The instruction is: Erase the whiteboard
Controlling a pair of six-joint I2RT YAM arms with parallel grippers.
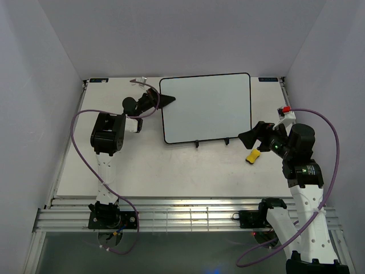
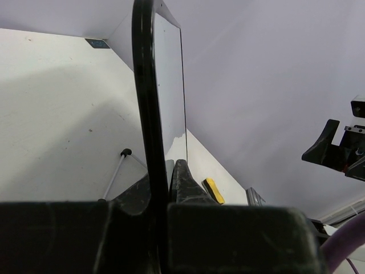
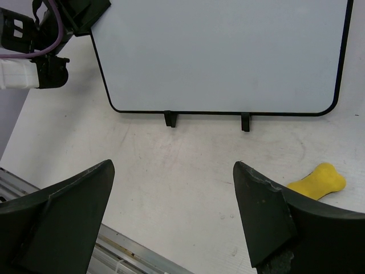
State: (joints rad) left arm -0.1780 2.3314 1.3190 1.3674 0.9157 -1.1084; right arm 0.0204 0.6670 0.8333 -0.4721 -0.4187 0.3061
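- The whiteboard point(image 1: 208, 108) is standing propped toward the back of the counter point(image 1: 165, 171). It is leaning on a thin wire easel point(image 3: 170, 119), whose two feet are hooking under its lower edge.
- The left gripper point(image 1: 166, 101) is pinching the board's left frame edge. In the left wrist view the black frame is running straight down between the closed fingers point(image 2: 182, 178).
- This hold is most likely bracing the board, so that wiping pressure is not tipping it back or sliding it off the easel.
- The right gripper point(image 1: 252, 137) is hanging just off the board's lower right corner, facing the board. Its jaws are spread wide and are gripping nothing.
- The yellow eraser point(image 1: 252, 156) is lying flat on the counter just beside the right gripper, apart from its fingers. Reaching down for it looks like the next move, since the open jaws are sitting close to it.
- No writing is showing on the glossy white face in any view, though faint marks could be going unseen.
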